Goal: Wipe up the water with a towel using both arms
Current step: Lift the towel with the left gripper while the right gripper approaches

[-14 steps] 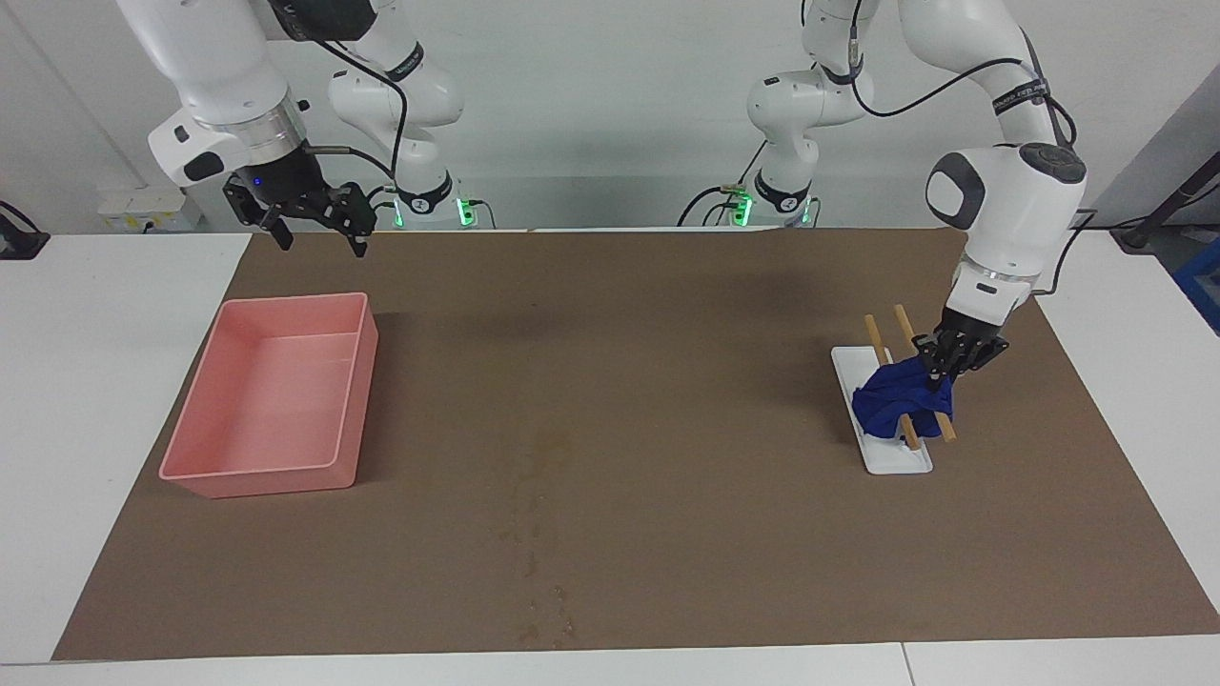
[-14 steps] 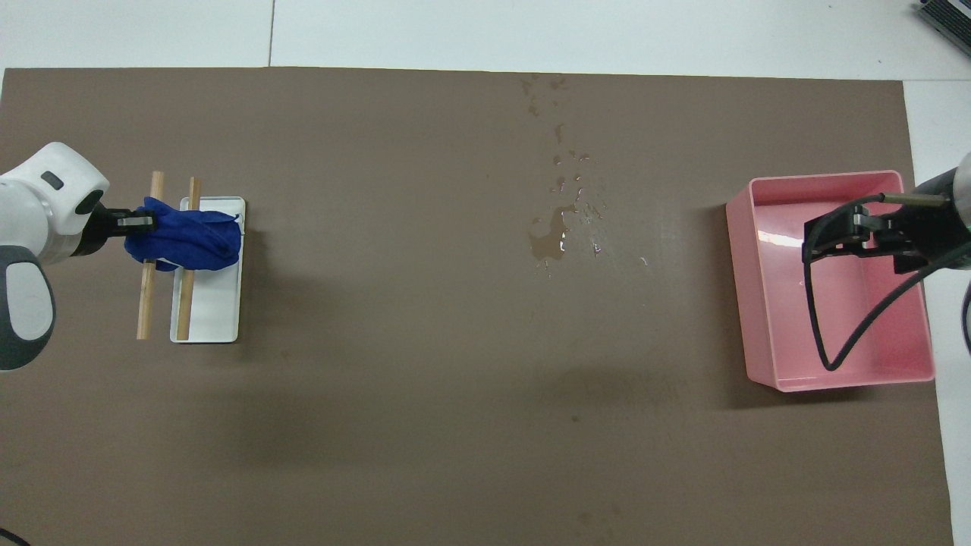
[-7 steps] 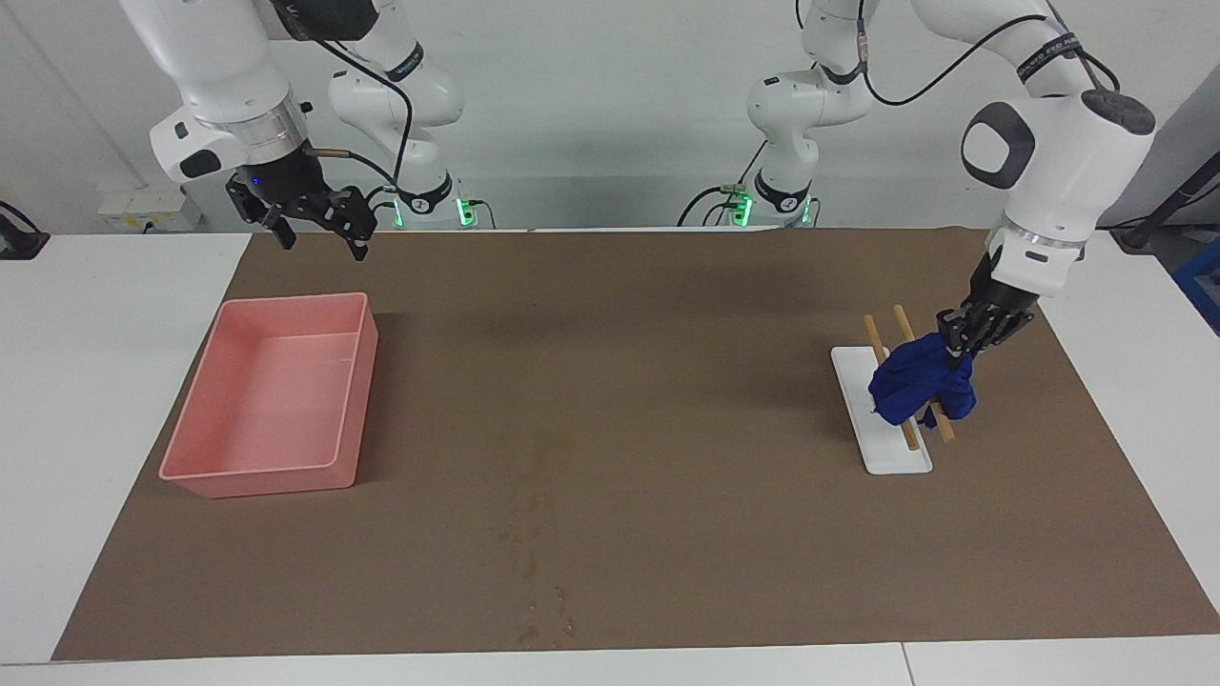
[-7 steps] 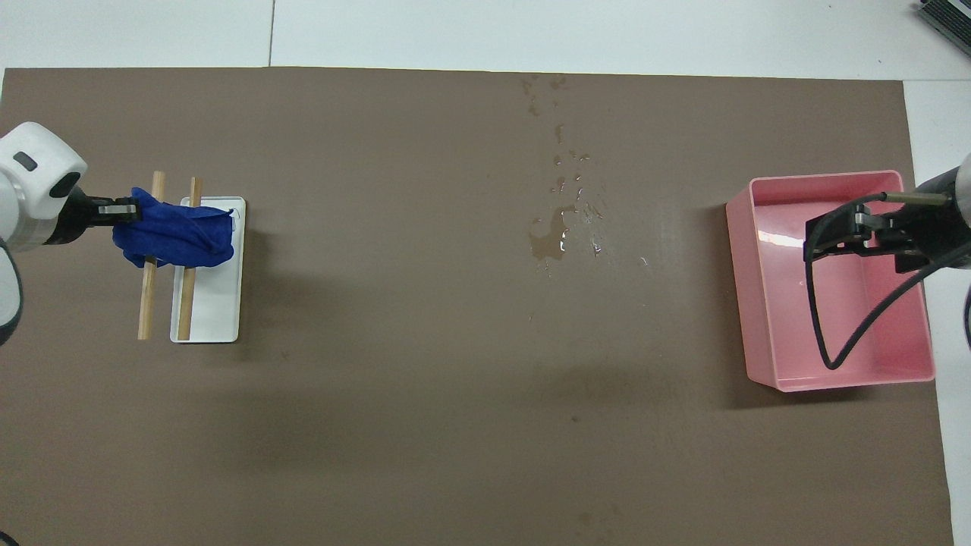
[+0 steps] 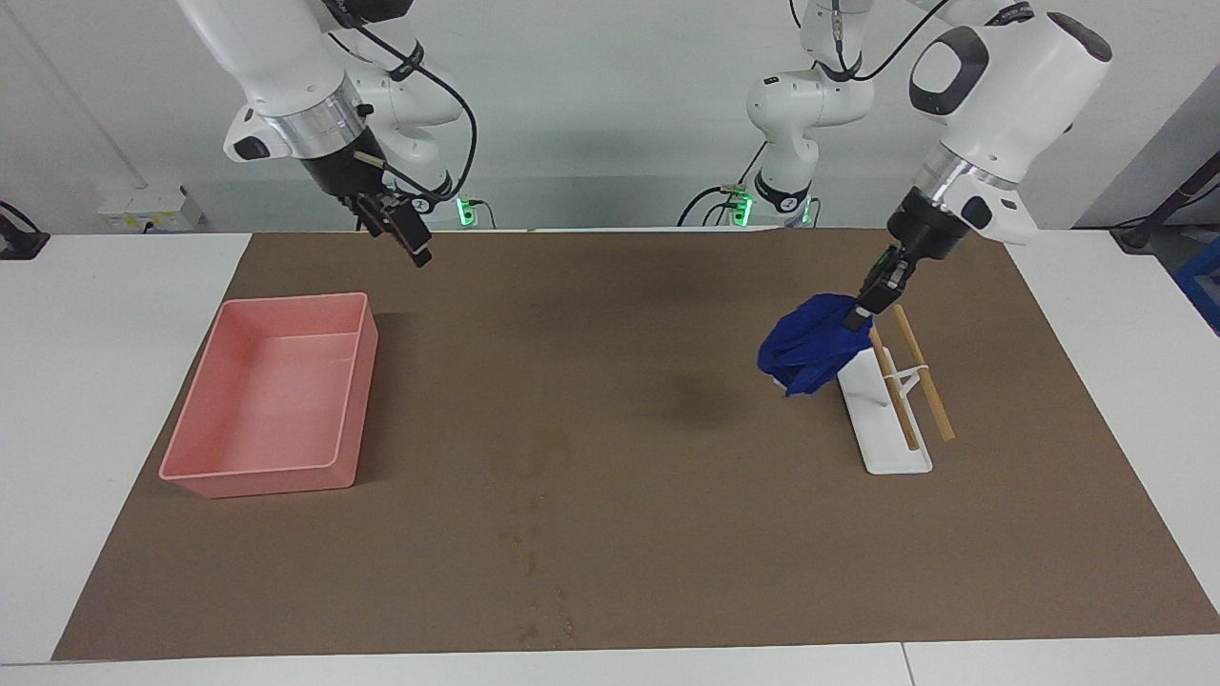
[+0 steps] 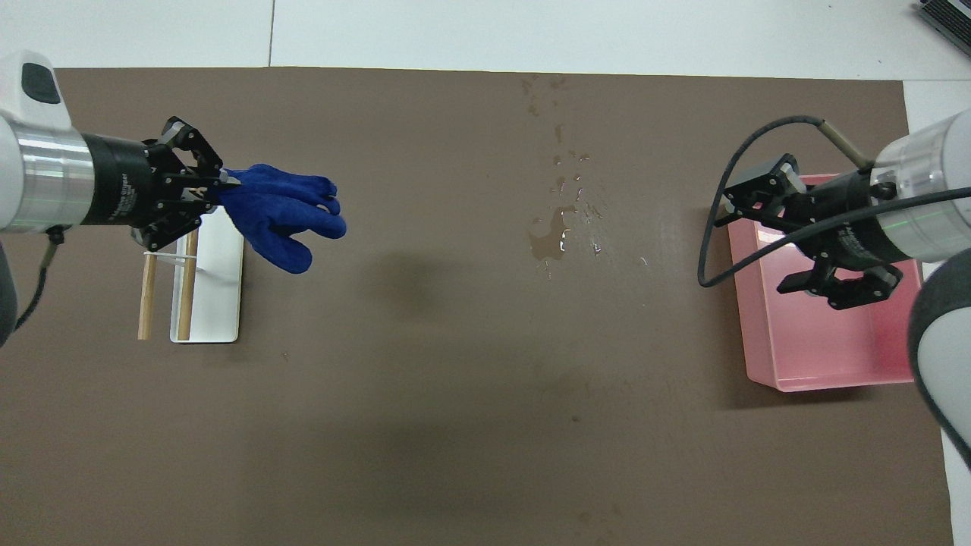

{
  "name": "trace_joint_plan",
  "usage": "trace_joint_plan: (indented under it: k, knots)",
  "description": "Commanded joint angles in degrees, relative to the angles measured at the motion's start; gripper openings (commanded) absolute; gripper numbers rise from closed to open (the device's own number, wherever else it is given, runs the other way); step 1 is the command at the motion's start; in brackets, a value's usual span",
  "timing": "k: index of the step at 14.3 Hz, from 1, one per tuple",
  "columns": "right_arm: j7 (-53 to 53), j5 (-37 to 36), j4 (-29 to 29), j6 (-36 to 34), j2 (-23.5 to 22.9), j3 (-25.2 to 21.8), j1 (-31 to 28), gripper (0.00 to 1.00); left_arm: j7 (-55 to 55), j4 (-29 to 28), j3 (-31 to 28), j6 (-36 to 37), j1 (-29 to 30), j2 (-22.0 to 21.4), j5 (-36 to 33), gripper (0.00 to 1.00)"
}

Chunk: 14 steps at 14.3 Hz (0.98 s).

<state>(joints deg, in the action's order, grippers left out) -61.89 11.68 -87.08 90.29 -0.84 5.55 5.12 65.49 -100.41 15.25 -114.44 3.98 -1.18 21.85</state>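
Observation:
My left gripper [image 5: 863, 310] is shut on one corner of the deep blue towel [image 5: 808, 351]. It holds the towel in the air over the brown mat, beside the white rack; the cloth hangs loose. In the overhead view the left gripper [image 6: 216, 189] and the towel [image 6: 284, 220] are over the rack's end. The water [image 6: 561, 235] is a trail of damp blotches and droplets at the mat's middle, running away from the robots [image 5: 534, 562]. My right gripper [image 5: 408, 233] is open and empty, up in the air over the pink tub's edge [image 6: 758, 243].
A pink tub [image 5: 205, 472] stands at the right arm's end of the mat [image 6: 834, 383]. A white rack [image 5: 896, 455] with two wooden sticks [image 5: 923, 376] [image 6: 220, 303] lies at the left arm's end. The brown mat [image 5: 667, 495] covers most of the table.
My left gripper has lifted the towel off the rack's sticks and carried it toward the table's middle. My right gripper has turned and moved a little toward the middle.

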Motion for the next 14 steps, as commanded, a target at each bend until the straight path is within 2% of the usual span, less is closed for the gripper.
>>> trace_joint_plan:
  k: [1,2,5,10,14]
  knots:
    - [-18.29,4.12,-0.98,5.92,-0.3,0.07,2.96,0.98,22.17,1.18,3.72,0.27,-0.29,-0.23,4.58,0.0]
    - [-25.4,6.05,-1.07,8.64,-0.74,0.07,4.01,0.98,26.4,1.09,4.08,-0.69,-0.29,-0.23,8.26,0.0]
    - [-42.48,11.59,-1.68,15.51,-2.41,0.07,7.0,1.0,33.54,0.48,7.5,-0.87,-0.38,-0.93,12.07,0.0]
    - [-48.75,14.86,-5.28,24.21,-4.17,0.07,13.33,0.99,41.11,0.56,12.16,-4.46,-0.73,-0.84,13.75,0.0]
    - [-51.05,15.21,-5.99,28.1,-5.66,0.07,16.06,0.98,45.33,0.56,12.34,-8.69,-4.59,-0.67,13.84,0.0]
